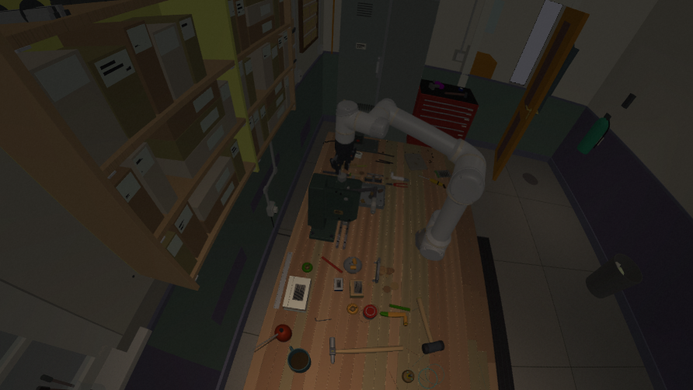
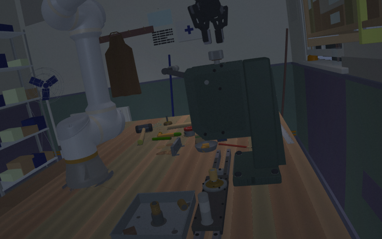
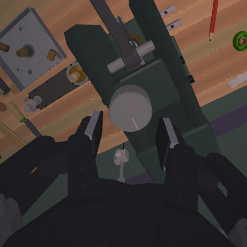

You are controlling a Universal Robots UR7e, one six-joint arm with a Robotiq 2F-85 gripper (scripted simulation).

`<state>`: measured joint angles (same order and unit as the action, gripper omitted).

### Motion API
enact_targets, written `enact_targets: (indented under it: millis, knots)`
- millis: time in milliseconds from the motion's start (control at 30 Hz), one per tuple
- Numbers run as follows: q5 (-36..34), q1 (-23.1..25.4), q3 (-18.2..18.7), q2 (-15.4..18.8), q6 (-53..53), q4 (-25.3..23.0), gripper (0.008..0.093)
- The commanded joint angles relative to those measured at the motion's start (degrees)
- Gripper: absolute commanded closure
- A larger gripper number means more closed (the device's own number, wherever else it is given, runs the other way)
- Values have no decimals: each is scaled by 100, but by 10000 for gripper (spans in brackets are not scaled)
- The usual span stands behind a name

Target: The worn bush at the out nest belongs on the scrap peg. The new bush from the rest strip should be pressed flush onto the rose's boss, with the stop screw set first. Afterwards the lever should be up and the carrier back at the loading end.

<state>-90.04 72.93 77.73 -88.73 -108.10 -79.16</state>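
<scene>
The dark green press point(image 2: 231, 112) stands near the middle of the bench, its grey knurled stop screw knob point(image 2: 215, 55) on top and its lever point(image 2: 171, 71) sticking out to the side. My gripper point(image 2: 213, 36) hangs open just above the knob point(image 3: 130, 108), holding nothing. In front of the press the dark carrier point(image 2: 210, 205) sits on its rails, with the rose and its brass boss point(image 2: 213, 177) and a pale handle post point(image 2: 205, 208). The grey tray point(image 2: 155, 214) beside it holds a peg with a ribbed brass bush point(image 2: 155, 208) on it and a loose brass bush point(image 2: 182, 204).
The arm's base point(image 2: 84, 152) stands left of the press. Hammers point(image 1: 363, 349), a mallet point(image 2: 143, 130), a red pencil point(image 2: 233, 145), a small dish point(image 2: 206, 146) and other tools lie scattered on the bench beyond the press. The wall runs close along the bench's right edge.
</scene>
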Motion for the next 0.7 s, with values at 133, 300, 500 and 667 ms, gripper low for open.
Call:
enact_targets:
  millis: [133,300,500,667]
  knots:
    - [0,0,-15,3,0,18,468]
    - [0,0,-19,3,0,20,368]
    - [0,0,-22,3,0,21,334]
    - [0,0,-23,3,0,21,334]
